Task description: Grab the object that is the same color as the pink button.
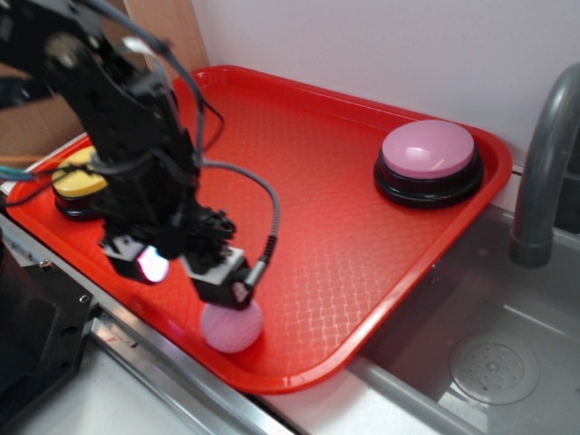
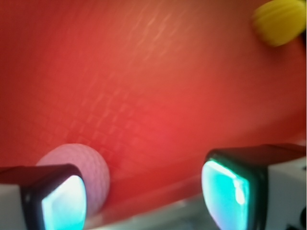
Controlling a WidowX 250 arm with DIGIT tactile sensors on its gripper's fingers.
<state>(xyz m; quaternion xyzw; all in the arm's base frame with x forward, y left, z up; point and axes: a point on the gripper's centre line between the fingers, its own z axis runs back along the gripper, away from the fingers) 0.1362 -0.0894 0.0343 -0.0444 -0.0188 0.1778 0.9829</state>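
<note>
The small light-pink dimpled ball (image 1: pixel 232 326) lies on the red tray (image 1: pixel 335 208) near its front rim. My gripper (image 1: pixel 192 274) hangs just above and left of the ball, jaws wide open and empty. In the wrist view the ball (image 2: pixel 88 167) sits behind the left finger (image 2: pixel 60 201), not between the two; the gripper's middle (image 2: pixel 144 196) is over bare tray. The pink button (image 1: pixel 428 160), a pale pink dome on a black base, stands at the tray's far right.
A yellow-topped button (image 1: pixel 77 181) stands at the tray's left, partly hidden by the arm. A yellow corn toy (image 2: pixel 280 21) shows at the wrist view's top right. A grey faucet (image 1: pixel 544 163) and a steel sink (image 1: pixel 480 353) lie to the right.
</note>
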